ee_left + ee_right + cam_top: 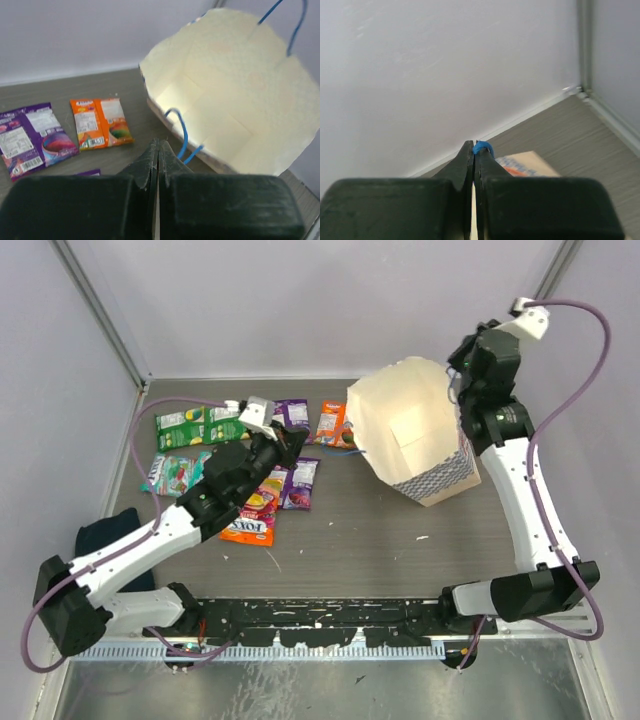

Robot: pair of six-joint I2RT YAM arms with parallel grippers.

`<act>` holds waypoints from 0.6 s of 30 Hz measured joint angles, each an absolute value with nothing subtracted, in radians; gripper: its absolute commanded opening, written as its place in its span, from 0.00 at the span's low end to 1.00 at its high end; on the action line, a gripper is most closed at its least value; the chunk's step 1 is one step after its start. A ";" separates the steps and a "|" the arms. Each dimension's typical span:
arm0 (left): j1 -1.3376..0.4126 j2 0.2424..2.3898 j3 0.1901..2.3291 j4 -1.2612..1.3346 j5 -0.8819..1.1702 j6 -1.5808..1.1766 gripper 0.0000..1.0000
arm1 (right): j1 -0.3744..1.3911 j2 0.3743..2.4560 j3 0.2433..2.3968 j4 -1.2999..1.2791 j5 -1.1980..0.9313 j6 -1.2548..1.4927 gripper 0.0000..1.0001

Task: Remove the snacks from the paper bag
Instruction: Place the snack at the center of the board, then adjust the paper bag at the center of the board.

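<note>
Looks pretty much done from where I'm standing. The paper bag [415, 425] is tipped over at the back right of the counter [400, 550], mouth toward the middle, and the cream inside looks bare in the left wrist view, though I can't see every corner. The right pincer [474, 150] is clenched on the bag's blue cord handle [482, 148], holding it tilted. The left pincer [158, 150] is clamped shut on nothing, just in front of the bag's mouth. The snacks are spread out flat to the left: green packets [195, 425], a purple packet [35, 137] and an orange packet [102, 129], plus a few more nearer the arms. I'd guess only setting the bag back upright and letting go of it is left.
</note>
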State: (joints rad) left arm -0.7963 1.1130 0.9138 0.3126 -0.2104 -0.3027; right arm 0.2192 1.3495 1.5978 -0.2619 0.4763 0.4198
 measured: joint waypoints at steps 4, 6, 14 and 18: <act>-0.796 1.177 0.933 0.233 -0.207 -0.301 0.00 | 0.023 1.357 1.541 -0.251 0.486 0.461 0.00; -0.792 1.184 0.937 0.194 -0.214 -0.301 0.00 | -0.080 1.369 1.499 -0.249 0.478 0.496 0.00; -0.750 1.197 0.971 0.129 -0.229 -0.308 0.00 | -0.357 1.546 1.424 -0.235 0.306 0.593 0.00; -0.741 1.249 1.003 0.110 -0.220 -0.327 0.00 | -0.385 1.624 1.453 -0.234 0.232 0.607 0.00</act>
State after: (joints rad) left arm -0.7406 1.2488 1.0031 0.1097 -0.2203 -0.3275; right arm -0.3855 1.6238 1.4532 -0.2340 0.2317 0.6075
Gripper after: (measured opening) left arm 0.004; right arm 0.046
